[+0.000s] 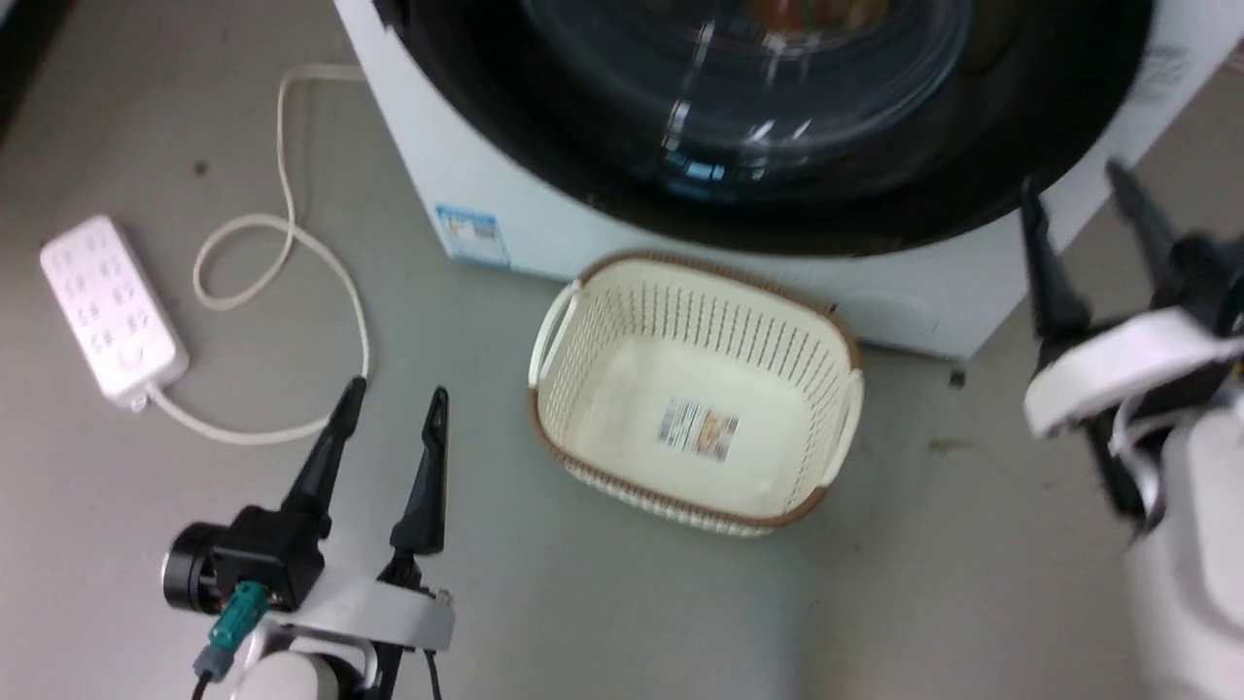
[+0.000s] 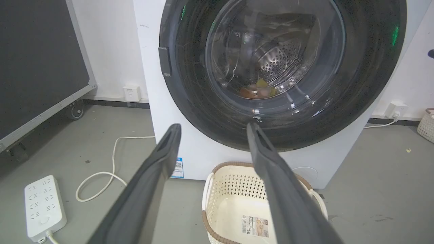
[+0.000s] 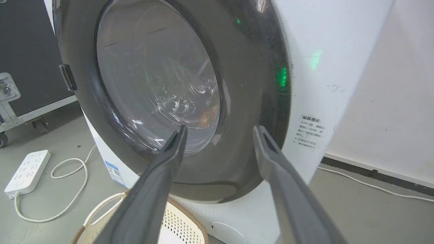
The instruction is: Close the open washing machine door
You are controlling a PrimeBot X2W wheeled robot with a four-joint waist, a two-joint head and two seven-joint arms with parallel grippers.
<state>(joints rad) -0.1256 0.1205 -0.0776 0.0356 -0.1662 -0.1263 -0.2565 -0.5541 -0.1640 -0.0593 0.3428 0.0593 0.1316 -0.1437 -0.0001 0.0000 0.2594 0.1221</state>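
Spread fingers (image 3: 152, 193) hang near the washing machine door (image 3: 162, 84).

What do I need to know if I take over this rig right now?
Left gripper: open, empty, above the floor left of the cream perforated plastic basket.
Right gripper: open, empty, near the lower right corner of the big white front-loading washing machine.
Large round glossy black washing machine door: looks flush against the machine's front, no gripper touching it.
Done: closing, apparently. Left: confirm the latch caught; can't tell here.
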